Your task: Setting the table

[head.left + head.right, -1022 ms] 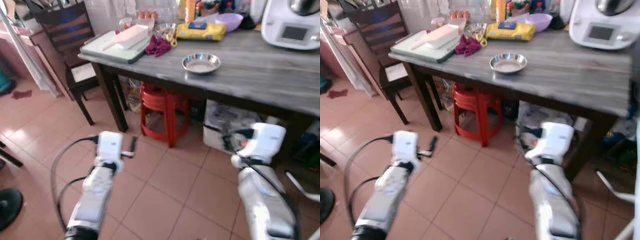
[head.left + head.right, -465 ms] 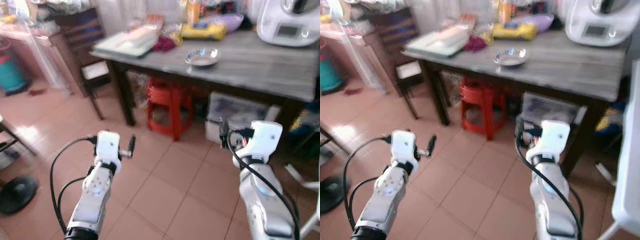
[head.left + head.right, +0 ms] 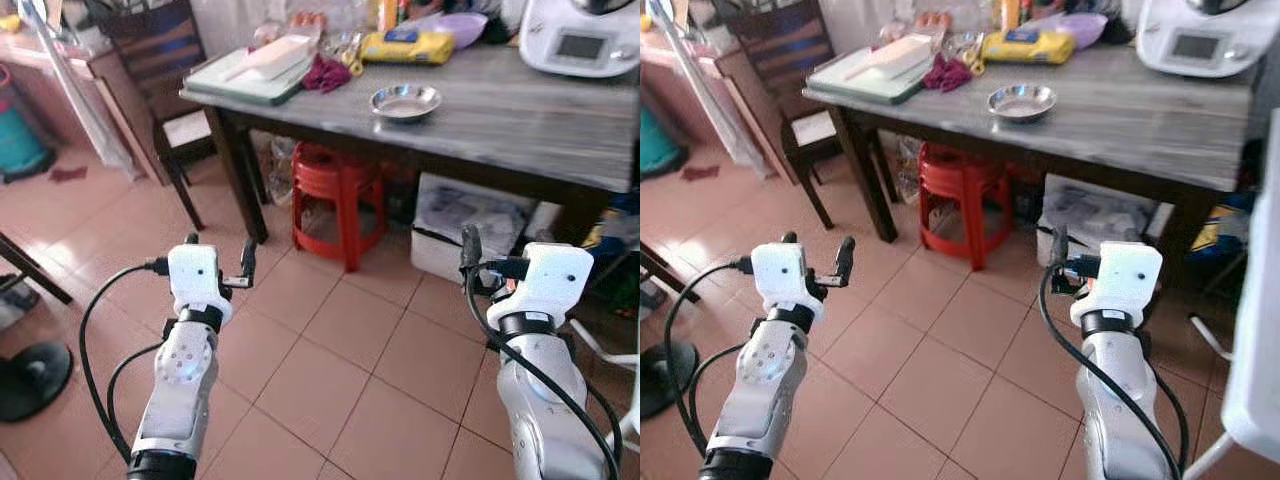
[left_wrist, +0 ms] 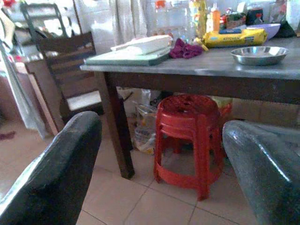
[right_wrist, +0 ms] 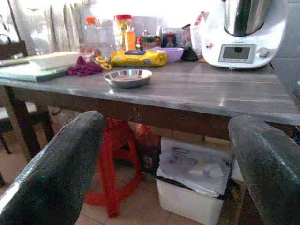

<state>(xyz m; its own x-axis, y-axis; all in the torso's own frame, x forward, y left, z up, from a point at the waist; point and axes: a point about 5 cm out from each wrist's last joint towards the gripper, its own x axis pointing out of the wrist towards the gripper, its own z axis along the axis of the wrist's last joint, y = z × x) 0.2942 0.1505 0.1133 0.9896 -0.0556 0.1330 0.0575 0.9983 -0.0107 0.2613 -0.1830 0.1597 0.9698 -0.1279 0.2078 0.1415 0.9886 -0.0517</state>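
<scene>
Steel bowl (image 3: 404, 101) sits on grey table (image 3: 560, 130), well ahead. Left gripper (image 3: 218, 258) and right gripper (image 3: 1058, 262) spread, empty, over floor. Risk: bumping red stool (image 3: 338, 195) or table edge on approach.

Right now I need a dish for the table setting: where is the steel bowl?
The steel bowl sits on the grey table ahead, near its front edge, above the red stool.

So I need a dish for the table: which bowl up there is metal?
The shallow silver bowl near the front edge; the purple bowl sits further back.
</scene>
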